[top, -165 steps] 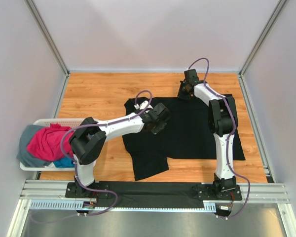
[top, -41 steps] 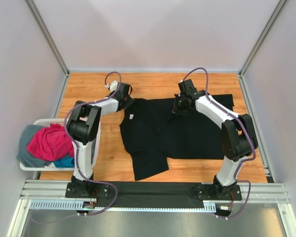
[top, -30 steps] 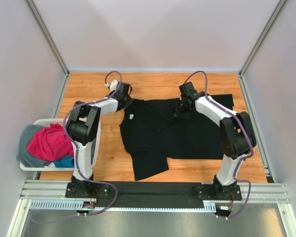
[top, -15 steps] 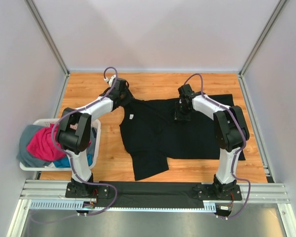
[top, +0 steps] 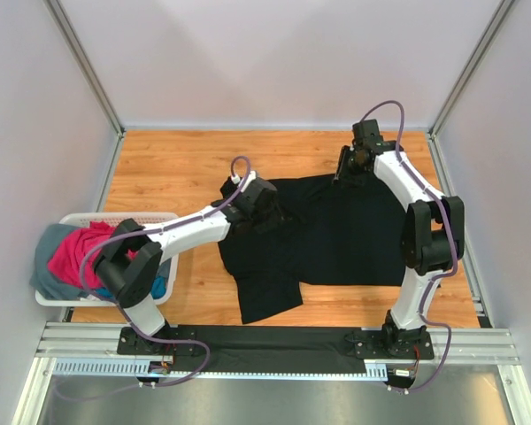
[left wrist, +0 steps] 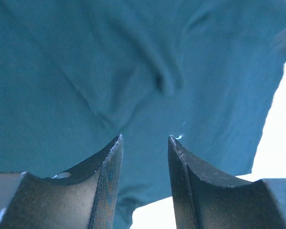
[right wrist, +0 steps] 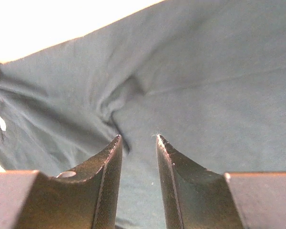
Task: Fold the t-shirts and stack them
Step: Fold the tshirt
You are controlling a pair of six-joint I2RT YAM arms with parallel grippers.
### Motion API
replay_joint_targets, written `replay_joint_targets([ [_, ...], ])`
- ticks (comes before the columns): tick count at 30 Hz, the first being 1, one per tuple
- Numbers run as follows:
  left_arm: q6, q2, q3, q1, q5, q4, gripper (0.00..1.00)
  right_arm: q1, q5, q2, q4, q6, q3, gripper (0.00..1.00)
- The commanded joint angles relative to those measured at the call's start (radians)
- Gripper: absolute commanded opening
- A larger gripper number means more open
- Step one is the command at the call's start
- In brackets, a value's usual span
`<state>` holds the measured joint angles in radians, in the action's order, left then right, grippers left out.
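Observation:
The large black t-shirt [top: 336, 235] lies spread on the wooden table, one sleeve [top: 267, 297] pointing to the front. My left gripper [top: 264, 209] hovers over its left collar area; in the left wrist view the jaws [left wrist: 145, 139] stand open with only cloth [left wrist: 86, 71] below them. My right gripper [top: 347, 170] is over the shirt's far edge; in the right wrist view it [right wrist: 138, 138] is open above a wrinkle in the cloth [right wrist: 205, 95]. The magenta-pink shirt [top: 75, 255], a blue one [top: 159, 285] and a grey one [top: 44, 246] sit heaped in the basket.
A white slotted basket [top: 106, 218] stands at the table's left edge. Bare wood [top: 177, 164] shows at the far left and along the front. Metal rails [top: 274, 341] with a black strip run along the near edge. Walls close in on three sides.
My left gripper moved from the shirt's far left corner to the right and nearer, over the collar area. My right gripper moved away to the far edge of the shirt.

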<state>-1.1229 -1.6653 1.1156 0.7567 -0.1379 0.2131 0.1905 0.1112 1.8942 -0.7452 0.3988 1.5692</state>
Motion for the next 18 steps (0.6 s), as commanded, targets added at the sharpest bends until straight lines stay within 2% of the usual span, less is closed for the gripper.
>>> replay_joint_targets([
  [1,-0.109,-0.059,0.053,0.042,-0.095,0.094,0.49,-0.022,0.008,-0.012,0.038,0.027,0.038,0.36],
  [7,-0.169,-0.137,0.101,0.081,-0.132,0.167,0.48,-0.051,0.018,-0.017,0.066,0.037,0.002,0.36],
  [15,-0.207,-0.209,0.147,0.085,-0.115,0.187,0.47,-0.1,0.054,-0.043,0.092,0.054,-0.041,0.36],
  [18,-0.213,-0.221,0.15,0.087,-0.121,0.177,0.43,-0.106,0.059,-0.046,0.096,0.057,-0.044,0.36],
])
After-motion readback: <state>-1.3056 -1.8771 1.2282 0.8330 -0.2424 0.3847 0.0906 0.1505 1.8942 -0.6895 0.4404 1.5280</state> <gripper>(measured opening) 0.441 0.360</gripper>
